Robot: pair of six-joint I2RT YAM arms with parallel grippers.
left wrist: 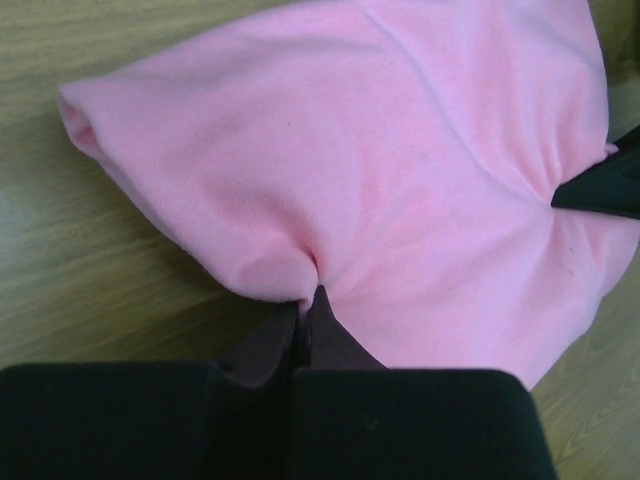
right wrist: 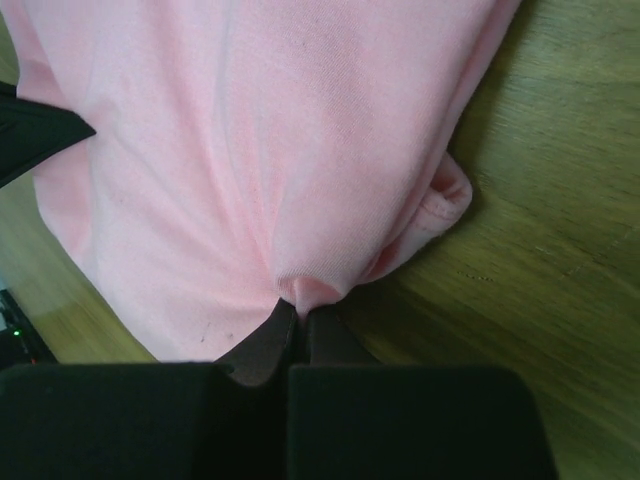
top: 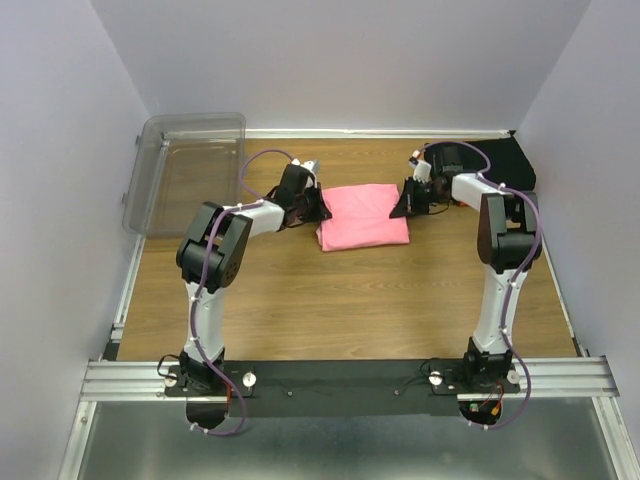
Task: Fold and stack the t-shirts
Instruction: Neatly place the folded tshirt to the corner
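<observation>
1. The left gripper (left wrist: 308, 305) is closed tight on the left edge of the folded salmon-pink cloth t-shirt (left wrist: 400, 170), and the fabric puckers into its fingertips.
2. The right gripper (right wrist: 298, 312) is likewise clamped on the shirt's opposite, right edge, with creases running to the pinch.
3. Between them the pink shirt lies as a rough rectangle on the brown wooden table (top: 340, 300), toward the far side.
4. A black folded t-shirt (top: 508, 160) lies in the far right corner, behind the right arm.
5. A clear plastic bin (top: 190, 170) sits at the far left, apart from the pink shirt.
</observation>
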